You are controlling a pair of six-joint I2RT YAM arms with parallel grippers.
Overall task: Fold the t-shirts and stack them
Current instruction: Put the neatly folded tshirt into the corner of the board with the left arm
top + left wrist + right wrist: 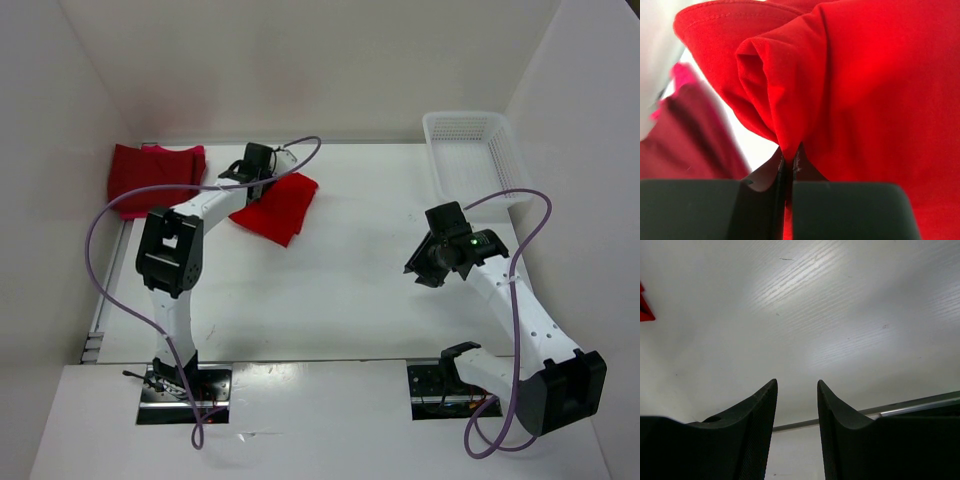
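Note:
A bright red t-shirt [280, 207] lies folded on the white table at the back, left of centre. My left gripper [262, 180] is at its back-left edge, shut on a pinched fold of the bright red t-shirt [860, 85]; the cloth bunches between the jaws of my left gripper [788, 156]. Left of it, a stack of folded darker red t-shirts [152, 176] rests at the table's back-left corner, seen as blurred maroon cloth [685, 145] in the left wrist view. My right gripper [424, 272] hovers open over bare table on the right, nothing between the jaws of the right gripper [797, 385].
A white mesh basket [472, 152] stands at the back right corner. White walls enclose the table on the left, back and right. A purple cable loops from each arm. A corner of red cloth [645, 310] shows at the left edge of the right wrist view.

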